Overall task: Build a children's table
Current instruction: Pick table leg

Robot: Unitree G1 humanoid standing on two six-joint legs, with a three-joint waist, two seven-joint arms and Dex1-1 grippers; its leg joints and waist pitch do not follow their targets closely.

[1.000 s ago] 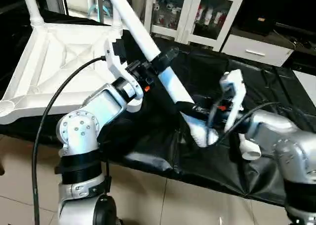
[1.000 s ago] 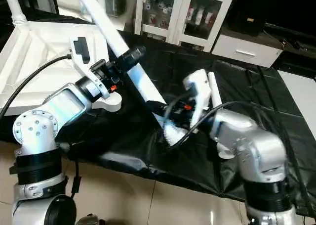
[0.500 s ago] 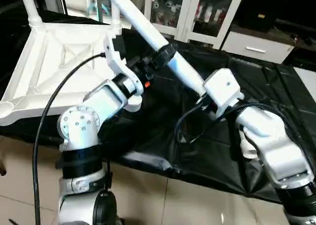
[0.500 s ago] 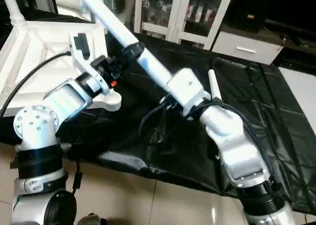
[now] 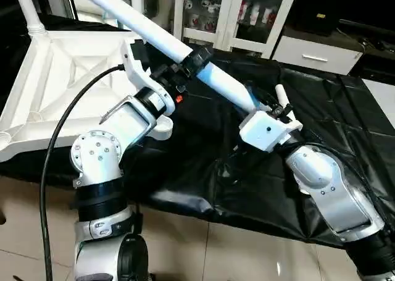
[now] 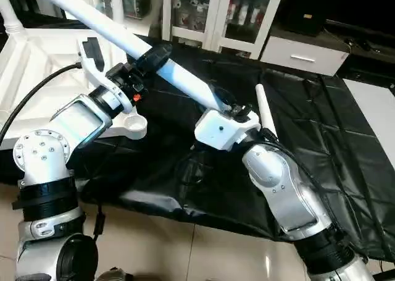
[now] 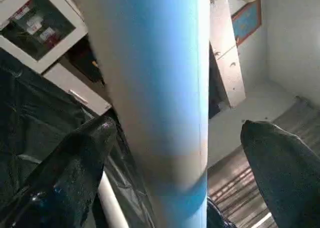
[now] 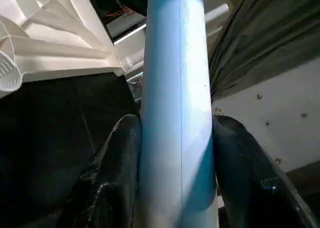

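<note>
Right wrist view, smooth round leg [image 8: 175, 102], ribbed top [image 8: 55, 37]

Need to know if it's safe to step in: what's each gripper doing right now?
Left gripper: open, fingers apart on either side of the leg, not clamping it.
Right gripper: shut on the leg, fingers pressed against both sides.

Two head cameras sit side by side, looking down over both arms at the same bench [image 5: 321, 108]. Each wrist camera looks along its own fingers [image 8: 115, 183], very close to the white leg [image 8: 175, 112] between them.
</note>
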